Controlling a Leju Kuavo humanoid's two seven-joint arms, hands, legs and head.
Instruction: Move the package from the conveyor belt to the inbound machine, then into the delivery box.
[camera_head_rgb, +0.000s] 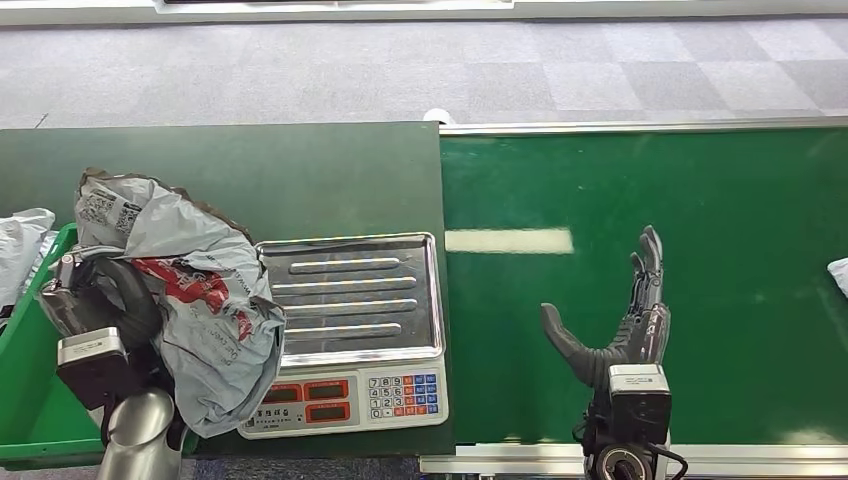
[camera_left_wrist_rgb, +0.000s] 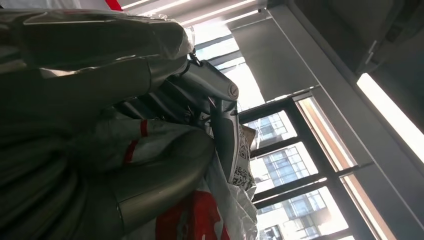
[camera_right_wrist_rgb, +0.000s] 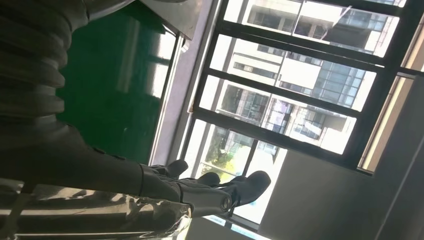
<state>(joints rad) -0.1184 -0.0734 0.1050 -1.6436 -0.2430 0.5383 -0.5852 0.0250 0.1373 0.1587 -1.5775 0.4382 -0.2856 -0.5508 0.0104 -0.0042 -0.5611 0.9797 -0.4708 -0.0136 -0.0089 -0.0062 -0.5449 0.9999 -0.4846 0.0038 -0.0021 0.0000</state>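
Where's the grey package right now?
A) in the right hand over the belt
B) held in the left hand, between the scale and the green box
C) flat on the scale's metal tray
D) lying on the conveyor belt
B: the left hand grips the grey package beside the scale, at the green box; the right hand hangs open over the conveyor belt.

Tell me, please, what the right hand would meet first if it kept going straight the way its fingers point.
The right hand points across the green conveyor belt. Its way looks free up to the belt's far metal rail, though its height above the belt is unclear.
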